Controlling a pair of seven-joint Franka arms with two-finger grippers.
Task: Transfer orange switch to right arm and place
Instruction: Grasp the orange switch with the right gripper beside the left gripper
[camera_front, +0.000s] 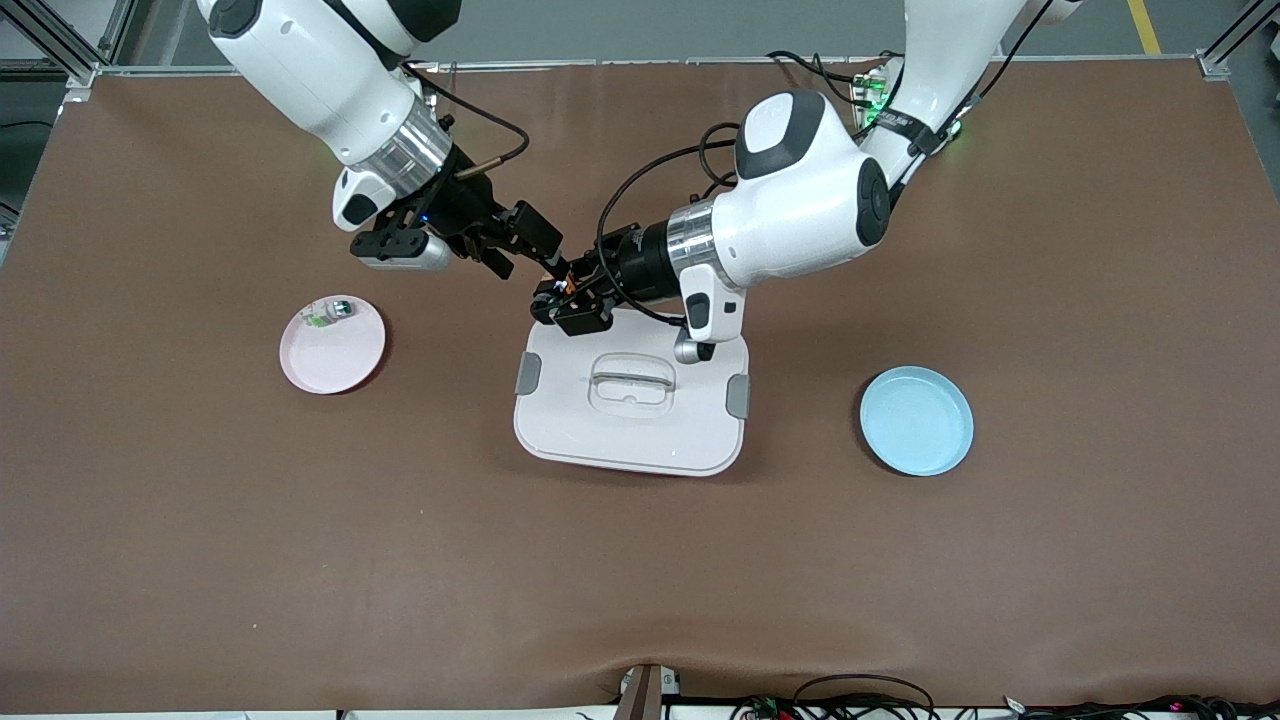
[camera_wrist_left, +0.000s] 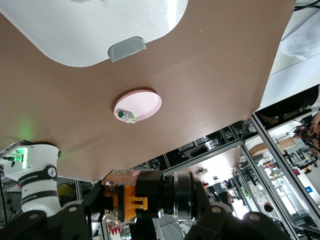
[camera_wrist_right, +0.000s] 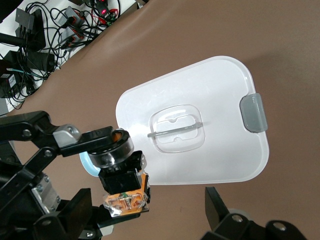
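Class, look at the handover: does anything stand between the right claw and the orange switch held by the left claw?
Nothing visible does. The left claw grips the orange switch above the white lidded box; the right claw's open fingers flank it, with only air between.

text: none legible | arm base (camera_wrist_left: 37, 175): label (too blurred)

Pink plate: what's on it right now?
The pink plate holds one small clear-and-green part with a silvery end, at the rim toward the robots. The rest is bare. The orange switch is not there: the left tool holds it above the white lid.
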